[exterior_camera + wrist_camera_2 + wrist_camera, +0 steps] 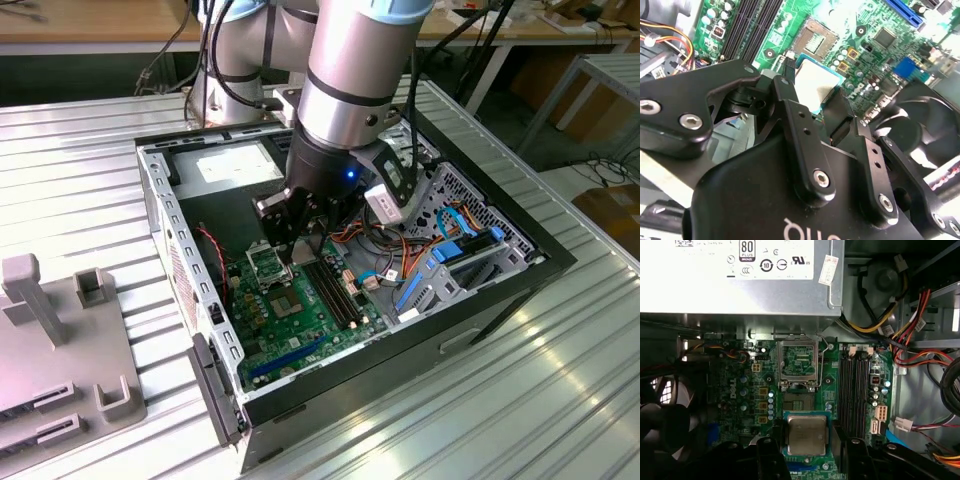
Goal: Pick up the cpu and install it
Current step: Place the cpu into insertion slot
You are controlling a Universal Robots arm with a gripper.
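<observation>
The gripper [290, 232] hangs inside the open computer case [340, 405], low above the green motherboard [300, 335]. In the first wrist view its 2 black fingers [840, 447] are closed to the width of the cpu [807, 434] and press on 2 opposite edges of it. The chip is held flat, with its silver-grey top facing up. The cpu is above the board, just beside the socket [798, 401] and not in it. The socket is uncovered, and its metal cover frame [797, 360] stands raised on the side toward the grey power supply [740, 275]. The long black memory slots [856, 390] run beside the socket. The case stands on a ribbed metal table [90, 140].
</observation>
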